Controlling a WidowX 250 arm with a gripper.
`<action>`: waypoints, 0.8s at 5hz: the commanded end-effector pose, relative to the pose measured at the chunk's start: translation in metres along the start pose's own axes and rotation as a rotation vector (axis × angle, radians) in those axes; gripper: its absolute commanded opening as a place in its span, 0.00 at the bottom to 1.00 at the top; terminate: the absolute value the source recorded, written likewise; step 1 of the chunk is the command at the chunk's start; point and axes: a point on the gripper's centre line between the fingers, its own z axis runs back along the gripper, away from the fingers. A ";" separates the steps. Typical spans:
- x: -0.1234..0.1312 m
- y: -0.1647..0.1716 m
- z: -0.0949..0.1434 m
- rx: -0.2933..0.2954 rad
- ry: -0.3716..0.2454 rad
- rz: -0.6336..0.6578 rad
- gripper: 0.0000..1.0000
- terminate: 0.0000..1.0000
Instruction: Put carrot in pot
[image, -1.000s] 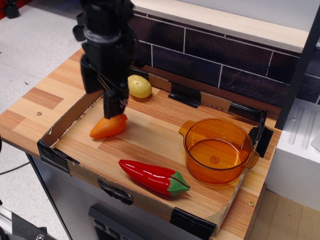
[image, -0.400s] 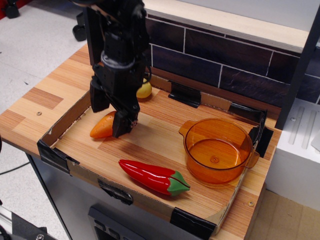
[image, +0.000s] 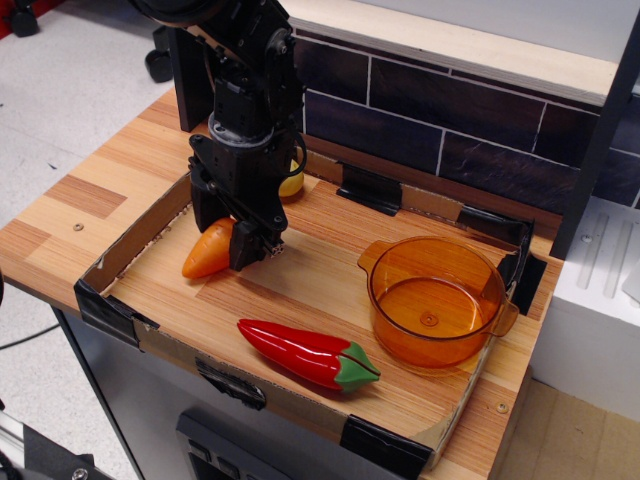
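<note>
The orange carrot (image: 205, 255) lies on the wooden tray floor (image: 300, 285) at the left, blunt tip pointing front-left. My black gripper (image: 230, 232) is low over its thick end, with one finger (image: 206, 208) behind it and one finger (image: 251, 246) to its right. The jaws are apart and straddle the carrot, which rests on the wood. The thick end is partly hidden by the fingers. The translucent amber pot (image: 432, 300), with two small handles, stands empty at the tray's right side, well clear of the gripper.
A red pepper with a green stem (image: 308, 353) lies near the tray's front edge. A yellow round toy (image: 291, 182) sits behind the gripper, mostly hidden. A low cardboard wall (image: 120, 255) rims the tray. A dark tiled wall (image: 440, 120) stands behind.
The gripper came down from above the carrot and shifted slightly right, so its fingers now stand on either side of the thick end. The carrot turned slightly.
</note>
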 end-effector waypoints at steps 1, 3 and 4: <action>-0.005 0.011 0.024 -0.017 -0.050 0.030 0.00 0.00; 0.006 -0.007 0.081 0.015 -0.192 0.109 0.00 0.00; 0.020 -0.031 0.091 0.004 -0.210 0.125 0.00 0.00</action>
